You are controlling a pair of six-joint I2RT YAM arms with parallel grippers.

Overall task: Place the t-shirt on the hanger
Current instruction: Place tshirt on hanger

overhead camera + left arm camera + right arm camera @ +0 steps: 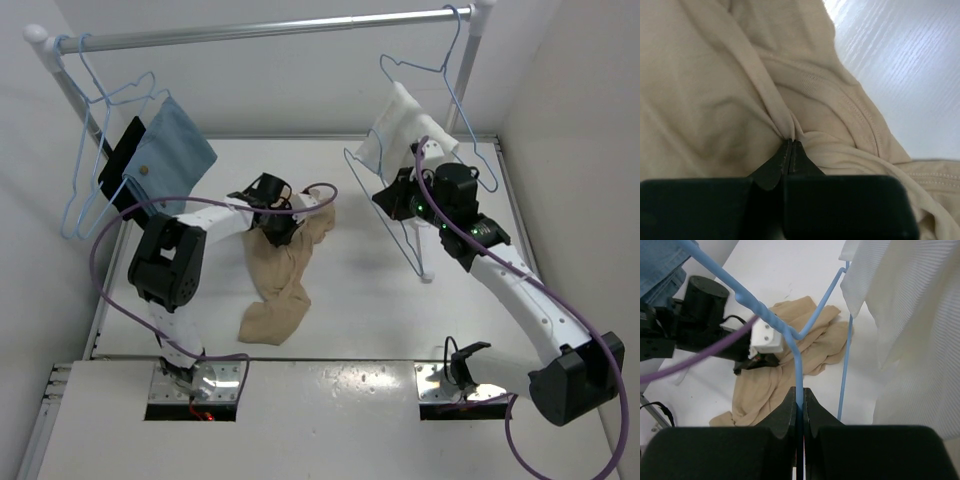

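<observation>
Two arms reach inward. Left gripper (791, 143) is pinched closed on a t-shirt (283, 275) fold near table (380, 320) centre. Right gripper (800, 397) clamps the hanger (798, 370) wire, with open tabletop between them.

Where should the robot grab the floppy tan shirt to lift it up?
Probably the stitched edge band, likely the neckline, of the soft tan-beige fabric t-shirt, coming from above. The shirt lies crumpled flat on the white table, so only raised folds offer a pinch, and the left end effector is shut on one beside that band.
</observation>
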